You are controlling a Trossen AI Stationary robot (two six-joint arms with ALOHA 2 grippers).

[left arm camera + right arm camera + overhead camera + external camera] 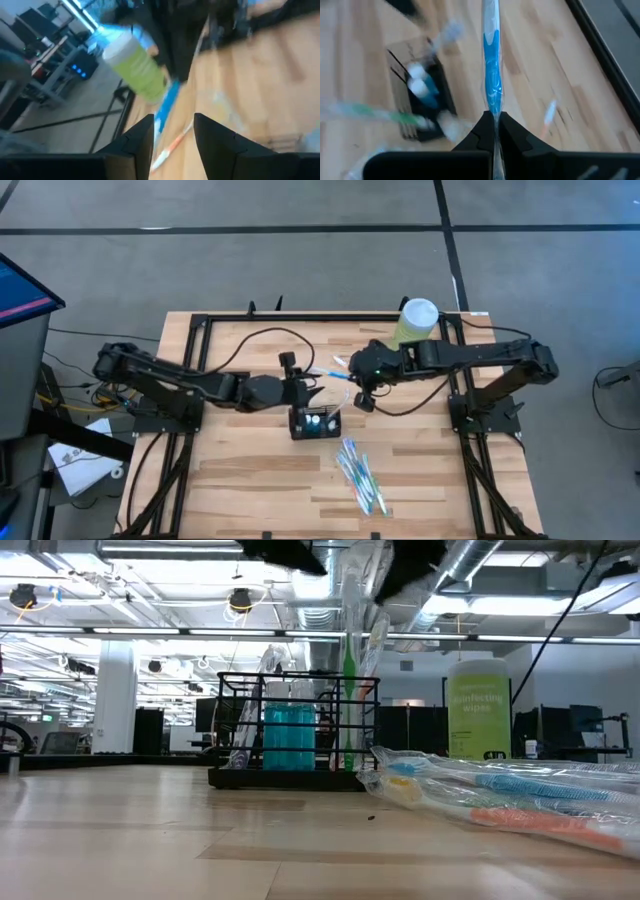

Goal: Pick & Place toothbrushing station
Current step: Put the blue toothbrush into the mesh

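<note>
Your toothbrushing station (314, 423) sits mid-table betw. both arms: stiff wire mesh, prob. light, so it may slide; grab it by the top rim wire. Inside: blue tubes, a green brush upright. Wrapped toothbrushes (360, 475) lie loose nearby, slippery film. Right gripper (494, 131) is pinching a blue wrapped brush (491, 75) near the canister (415, 321). Left gripper (172, 145) is spread, holding nothing, high above the station.

My wooden table (250, 480) carries the black wire-mesh toothbrushing station (314, 423) near its middle. A loose bunch of wrapped toothbrushes (361, 476) lies nearer the front edge, and a pale-green wipes canister (414, 323) stands at the far edge.
</note>
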